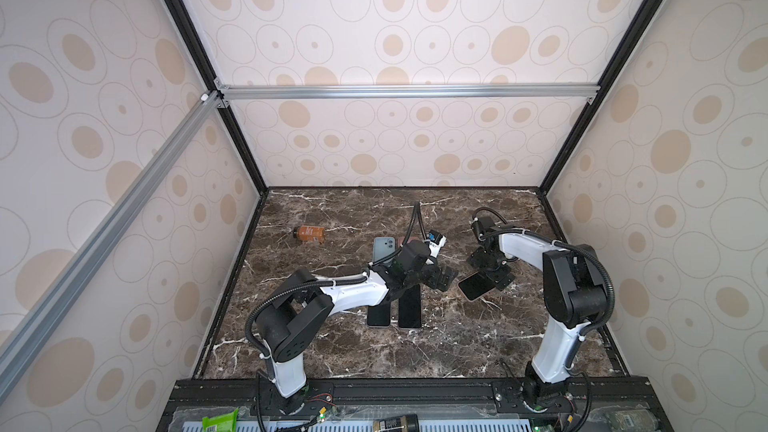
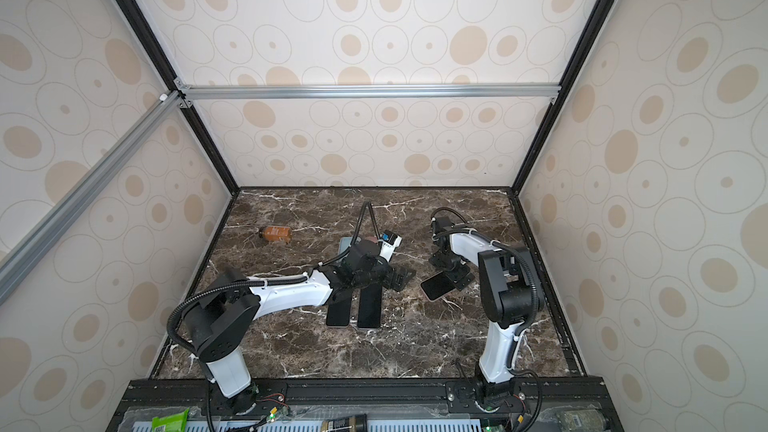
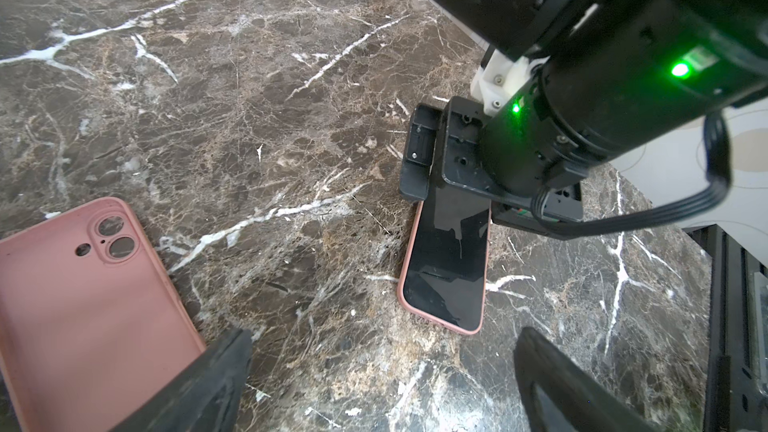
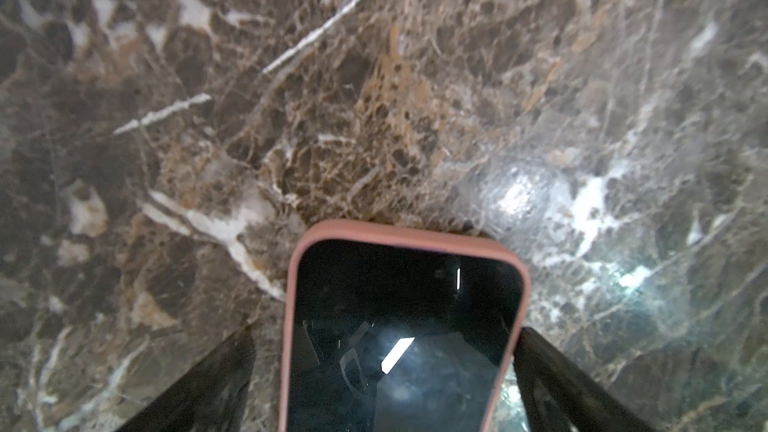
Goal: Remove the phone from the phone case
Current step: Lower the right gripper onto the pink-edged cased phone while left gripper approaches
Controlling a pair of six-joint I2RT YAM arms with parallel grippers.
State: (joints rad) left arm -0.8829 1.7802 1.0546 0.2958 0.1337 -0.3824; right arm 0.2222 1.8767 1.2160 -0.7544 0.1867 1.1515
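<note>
Progress looks partial: lowest in a top view, one bare black slab phone [image 1: 378, 312] and a second bare black phone [image 1: 409, 308] lie side by side, screens up, on the dark brown marble surface [image 1: 332, 351], by my judgement already out of their cases. Just above them the left claw [image 1: 441, 278] hangs spread wide, holding nothing. To its right the right claw [image 1: 494, 277], equally wide, straddles one end of the black-screened phone [image 4: 399, 347], which sits inside its pink rubbery phone case [image 4: 409, 231], flat on the surface right of centre. In the right wrist view a finger [image 4: 199, 384] stands on each side of it. Whether either touches, I cannot tell. Higher up lie what looks like an empty grey-blue case [image 1: 381, 248] and an empty pink case [image 3: 83, 305]. Farthest, at the surface's upper left, a small orange bottle [image 1: 309, 234] lies on its side. This phone is not yet out: gripping and peeling are left.
</note>
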